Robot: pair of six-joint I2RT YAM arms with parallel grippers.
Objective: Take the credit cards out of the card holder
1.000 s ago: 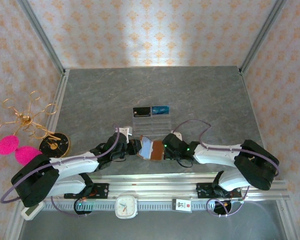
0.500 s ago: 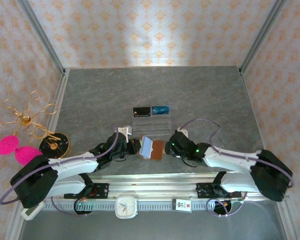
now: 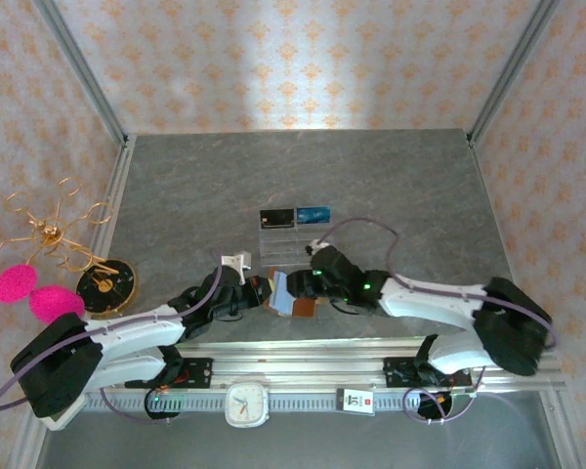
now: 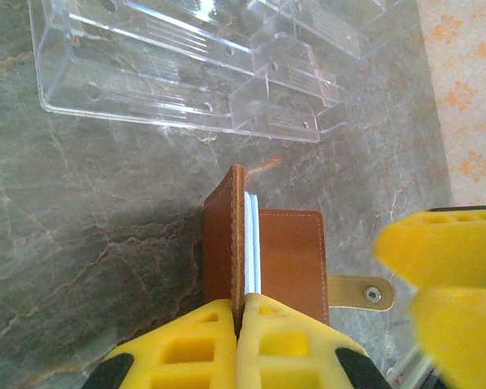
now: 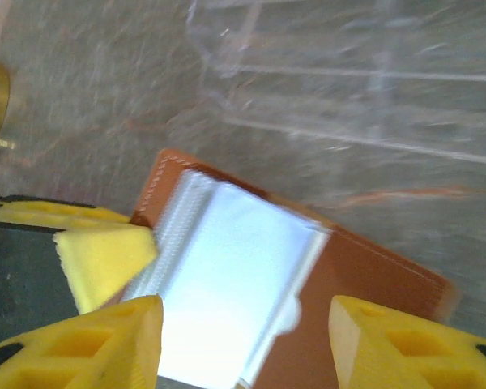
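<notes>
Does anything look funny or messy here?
Nothing is spilled or broken. The one odd thing: the card holder sits half open, one brown flap standing on edge, pinched in the left claw, with pale card sleeves showing against it.

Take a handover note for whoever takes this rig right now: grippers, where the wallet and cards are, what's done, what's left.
Left gripper: shut on the wallet's raised flap, holding it open.
Right gripper: open, one finger on either side of the card sleeves, not gripping.
Wallet lies on the table in front of the clear stand. Two cards sit in the stand.
Done: wallet opened.
Left: pull out any remaining cards.
</notes>
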